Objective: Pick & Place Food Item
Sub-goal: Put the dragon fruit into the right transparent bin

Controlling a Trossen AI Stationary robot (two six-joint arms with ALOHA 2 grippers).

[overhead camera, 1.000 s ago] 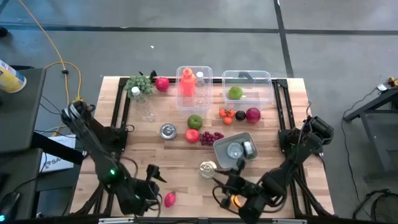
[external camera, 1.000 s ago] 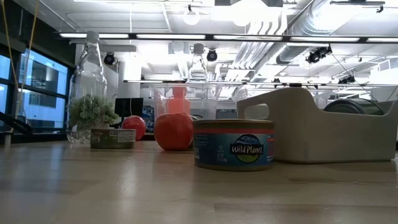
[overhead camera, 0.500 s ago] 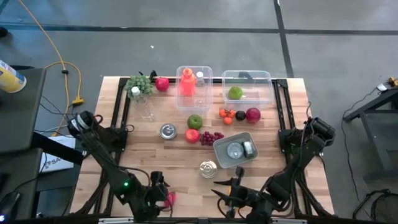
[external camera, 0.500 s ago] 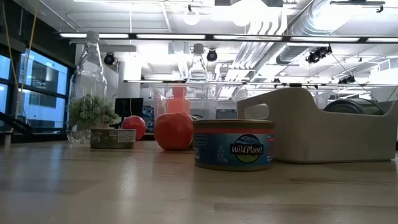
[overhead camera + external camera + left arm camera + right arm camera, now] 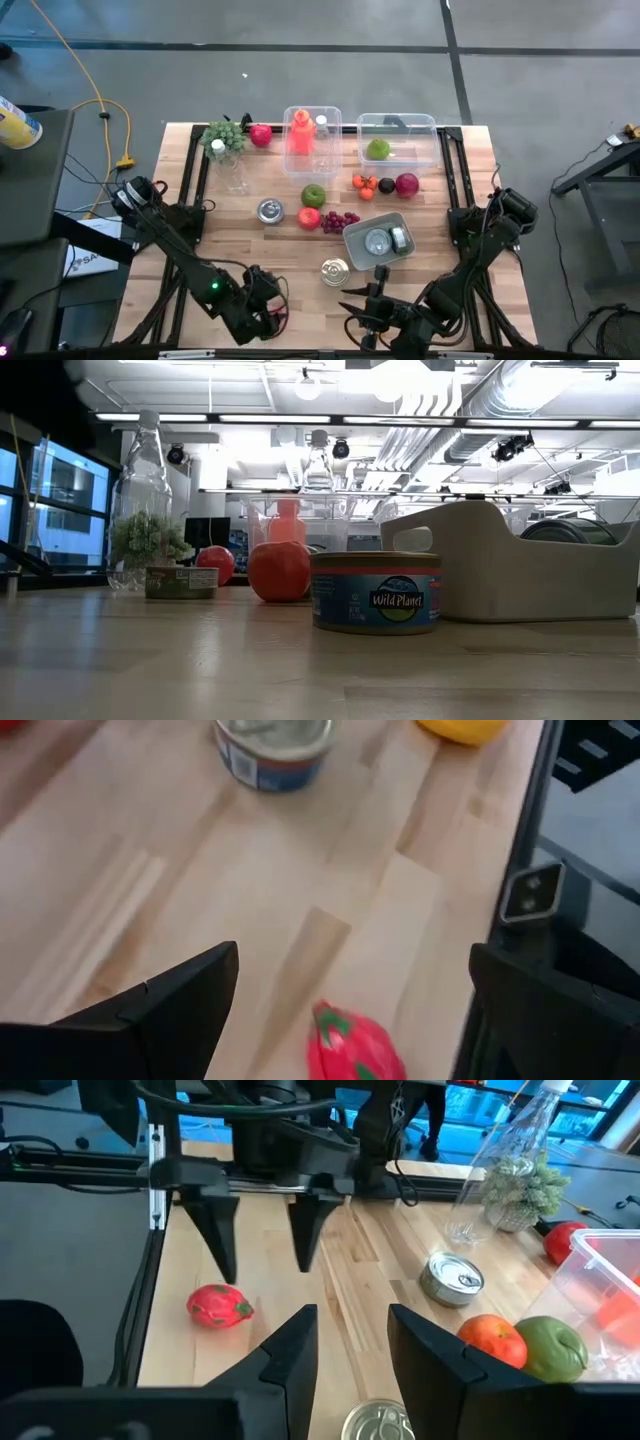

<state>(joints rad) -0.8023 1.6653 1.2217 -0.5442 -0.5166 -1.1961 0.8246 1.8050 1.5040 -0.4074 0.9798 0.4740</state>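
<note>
A pink dragon fruit (image 5: 355,1045) with green scales lies on its side on the wooden table near the front edge, left of centre. My left gripper (image 5: 352,952) hangs open just above it, slanting down, one finger to each side, touching nothing. The right wrist view also shows this gripper (image 5: 265,1268) over the dragon fruit (image 5: 220,1305). My right gripper (image 5: 352,1312) hovers near the front edge, right of centre (image 5: 360,312). Its fingers stand a little apart with nothing between them. A yellow fruit (image 5: 460,728) lies on the table beyond the dragon fruit.
A tuna can (image 5: 335,270) stands mid-table, before a grey bin (image 5: 352,232) with cans in it. Behind are a red apple (image 5: 309,217), a green apple (image 5: 314,195), grapes (image 5: 343,219) and a closed tin (image 5: 269,210). Two clear containers (image 5: 398,140) and a bottle (image 5: 232,170) stand at the far side.
My left gripper has gone rightward, sinking and rolling about its own axis, and now stands over the dragon fruit, still open. My right gripper has kept its place and turned a little.
</note>
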